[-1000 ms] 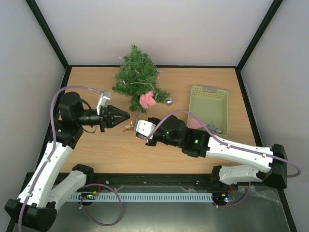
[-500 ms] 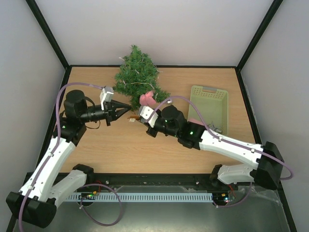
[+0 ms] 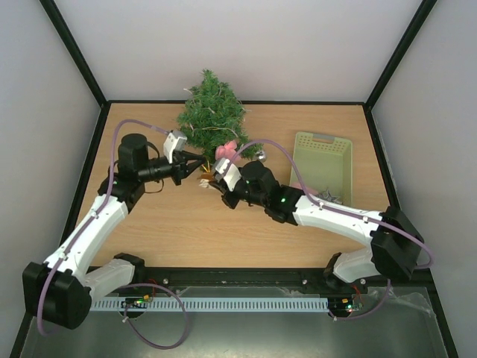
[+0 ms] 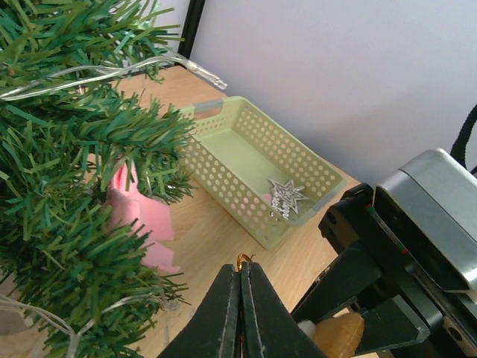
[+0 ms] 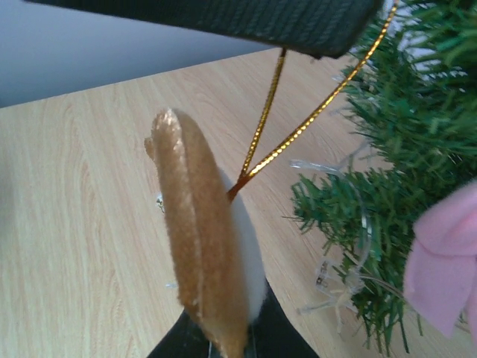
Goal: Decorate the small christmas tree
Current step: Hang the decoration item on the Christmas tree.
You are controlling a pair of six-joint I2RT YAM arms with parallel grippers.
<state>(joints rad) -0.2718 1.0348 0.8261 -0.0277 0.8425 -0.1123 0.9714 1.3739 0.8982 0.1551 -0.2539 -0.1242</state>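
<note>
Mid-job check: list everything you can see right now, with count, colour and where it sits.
small christmas tree: 1, dark green, far middle of the table
light string: 1, clear, running through the tree's branches
pink ornament: 1, pink, at the tree's lower branches
silver bauble: 1, silver, just right of the pink ornament
basket: 1, pale green, perforated, right side of the table
star ornament: 1 seen, silver, inside the basket
gold ornament: 1, gold, flat, near the tree's lower branches
gold hanging cord: 1, gold, looping up from the gold ornament
table: 1, light wood
left end effector: 1, black, shut on the gold hanging cord
right end effector: 1, black, shut on the gold ornament
</note>
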